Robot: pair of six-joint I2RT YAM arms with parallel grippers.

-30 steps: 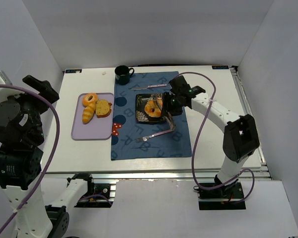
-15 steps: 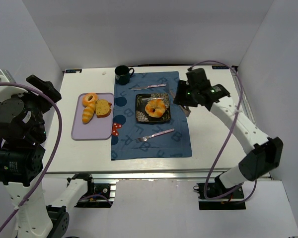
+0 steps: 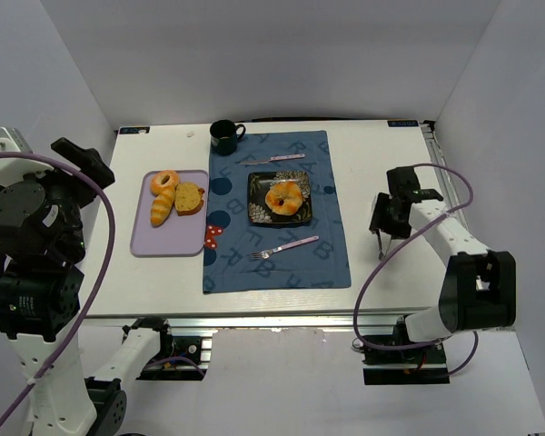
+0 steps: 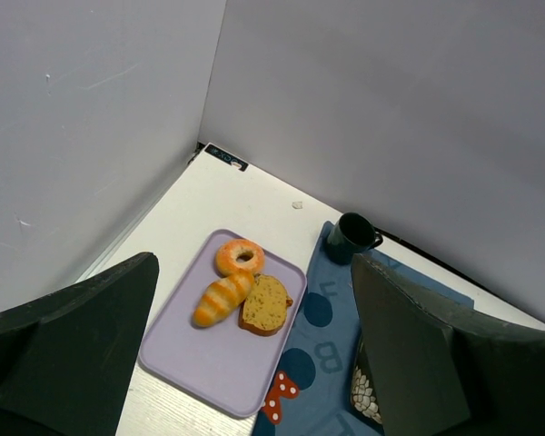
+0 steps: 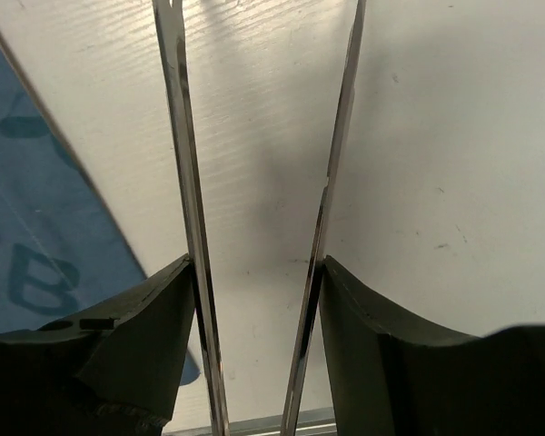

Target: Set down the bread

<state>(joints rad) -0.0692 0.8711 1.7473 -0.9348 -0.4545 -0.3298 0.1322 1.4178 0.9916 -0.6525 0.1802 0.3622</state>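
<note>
**Tongs spread and empty, bread on the plate**

The tongs [image 5: 188,182] hang over bare table [image 3: 391,154] to the right of the mat, blades spread with nothing between them; the right gripper [image 5: 256,282] clasps them from both sides, so the tool is carried but grips no food. Hanging there, it is well out of the way of the place setting.

At the far left, the left gripper [image 4: 254,263] is raised high with its fingers wide apart and empty. Below it, the lavender tray [image 3: 145,238] holds the small ring bun [image 3: 164,180], the striped finger roll [image 3: 162,207] and a bread slice [image 3: 190,196], seemingly the stock to serve from. A dark mug [image 3: 223,136] stands at the far-left corner of the blue mat [image 3: 327,263].

The bread [image 3: 283,196] lies in the middle of the black plate [image 3: 254,216], which sits on the mat between a knife [image 3: 272,159] on the far side and a fork [image 3: 286,247] on the near side (a tidy table setting, so the placing looks done).

The mat carries large printed letters, F and B among them; no brand can be read.
</note>
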